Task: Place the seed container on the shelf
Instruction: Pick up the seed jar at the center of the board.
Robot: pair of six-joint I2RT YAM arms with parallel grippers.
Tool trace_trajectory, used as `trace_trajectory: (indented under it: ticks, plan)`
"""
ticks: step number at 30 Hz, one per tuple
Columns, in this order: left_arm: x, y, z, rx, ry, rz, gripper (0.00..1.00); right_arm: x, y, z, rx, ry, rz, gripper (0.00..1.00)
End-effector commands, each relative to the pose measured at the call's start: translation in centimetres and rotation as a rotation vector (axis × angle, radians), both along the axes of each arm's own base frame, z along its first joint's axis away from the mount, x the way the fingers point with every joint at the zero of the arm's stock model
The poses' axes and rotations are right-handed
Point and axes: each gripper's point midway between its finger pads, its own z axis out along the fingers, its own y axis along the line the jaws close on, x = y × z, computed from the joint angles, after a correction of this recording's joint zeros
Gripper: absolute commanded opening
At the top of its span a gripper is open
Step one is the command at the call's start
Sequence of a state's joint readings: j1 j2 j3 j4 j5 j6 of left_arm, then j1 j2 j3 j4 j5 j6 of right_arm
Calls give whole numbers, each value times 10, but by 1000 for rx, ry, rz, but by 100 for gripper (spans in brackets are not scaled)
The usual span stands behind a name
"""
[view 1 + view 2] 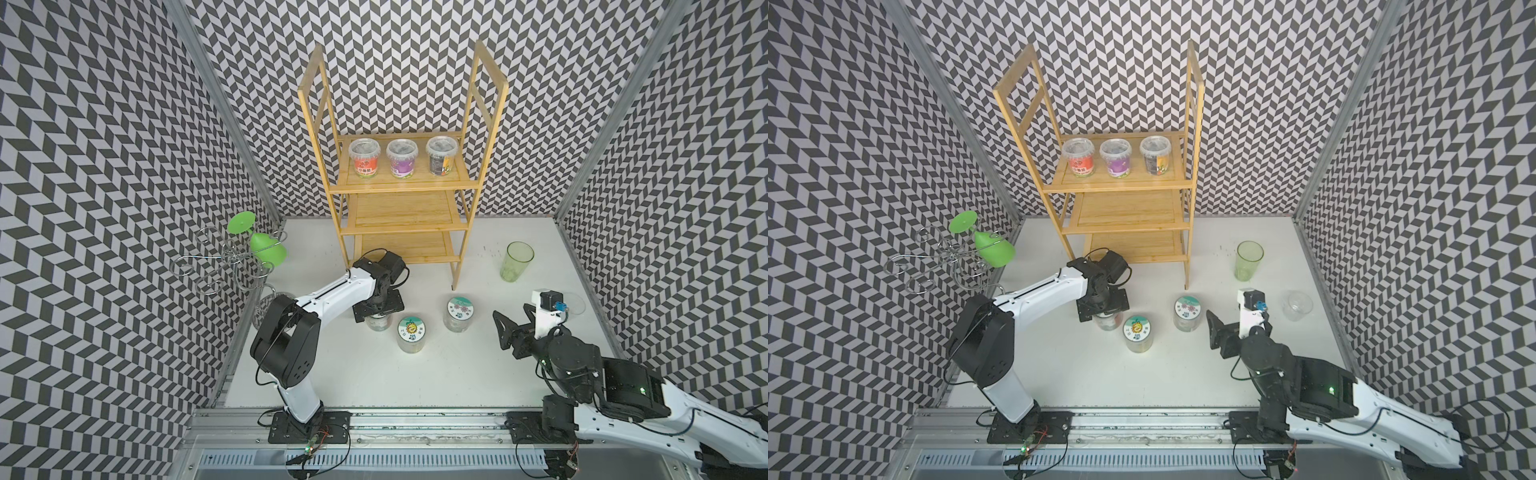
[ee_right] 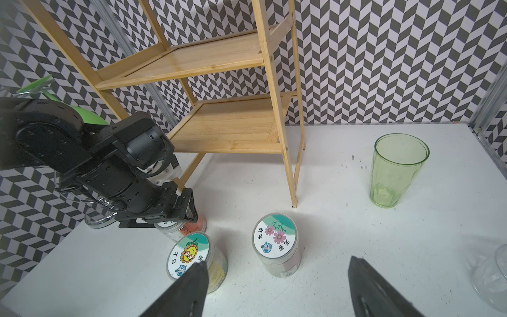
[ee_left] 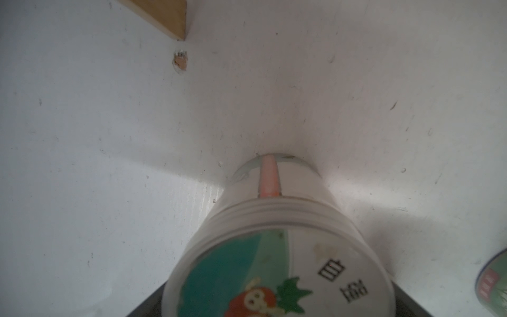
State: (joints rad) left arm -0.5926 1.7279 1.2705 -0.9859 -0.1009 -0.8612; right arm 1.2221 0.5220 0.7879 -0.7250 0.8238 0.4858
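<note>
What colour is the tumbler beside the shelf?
The tumbler is translucent green, clearest in the right wrist view.

Three walls (image 1: 104, 166) close in the workspace, all papered in a black, grey and white chevron pattern. Bare aluminium corner posts (image 1: 232, 124) join them. The white tabletop (image 1: 478, 374) is scuffed and speckled, and an aluminium rail (image 1: 428, 419) runs along its front edge. The light is even, with soft shadows.
</note>
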Motion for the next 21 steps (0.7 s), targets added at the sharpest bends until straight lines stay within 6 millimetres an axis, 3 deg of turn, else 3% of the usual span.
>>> trace_trajectory:
  ticks: [1, 12, 21]
  plan:
    - [5, 2, 3, 8, -21, -10, 94, 1, 1, 7, 27, -26, -5, 84]
    - [6, 1, 11, 8, -24, -40, 85, 1, -2, 7, 35, -28, -11, 83]
    - [-1, 7, 27, 26, -34, -85, 71, 1, 5, 11, 17, -48, 25, 83]
